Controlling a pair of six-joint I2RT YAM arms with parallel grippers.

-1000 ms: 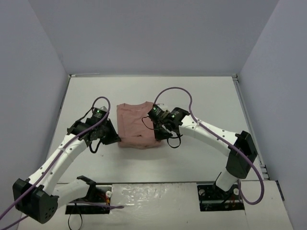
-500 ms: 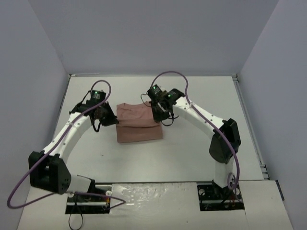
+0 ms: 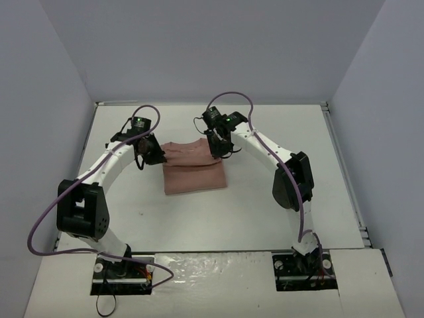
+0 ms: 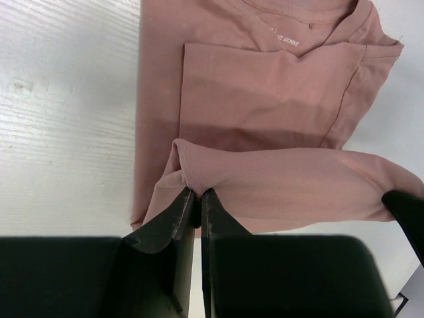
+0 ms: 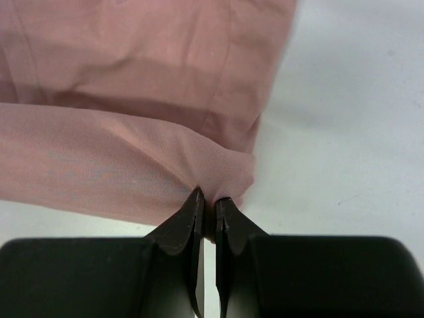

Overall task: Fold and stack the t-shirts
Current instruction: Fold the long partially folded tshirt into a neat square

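T-shirt [image 3: 194,175], dusty pink: it lies partly folded on the white table [image 3: 278,199], about mid-width and toward the far half, between the two grippers. The nearer part rests flat as a rough rectangle. The hem end is raised off the layers beneath and drawn out as a band from one gripper to the other. The left wrist view shows a sleeve folded in over the body. Beyond the band are the collar and a line of tiny white text [image 4: 286,41].

Left gripper [image 4: 197,193]: at the left end of the raised hem, jaws pinched narrow on a pucker of the pink fabric.

Right gripper [image 5: 208,199]: at the right end of the raised hem, jaws likewise clamped tight on a bunched corner of the fabric.

Both arms arch in from the near edge. A purple cable [image 3: 40,232] loops along the left arm, and another runs along the right. Grey walls [image 3: 212,53] enclose the table on the left, right and far sides.
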